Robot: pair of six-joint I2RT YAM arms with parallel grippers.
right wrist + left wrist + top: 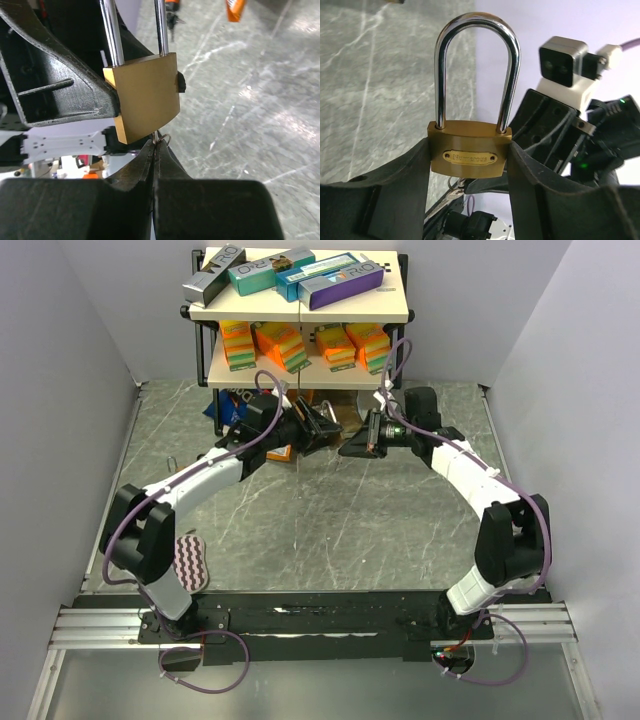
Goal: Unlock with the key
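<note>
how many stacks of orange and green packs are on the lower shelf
4, in a row on the lower shelf: far-left stack, left-centre stack, right-centre stack, far-right stack. More may be hidden behind.

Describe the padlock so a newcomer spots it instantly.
Find the shelf at the back; just in front of it the left gripper and right gripper meet. The left one clamps the padlock: the only brass block with a tall chrome loop, a key at its underside.
</note>
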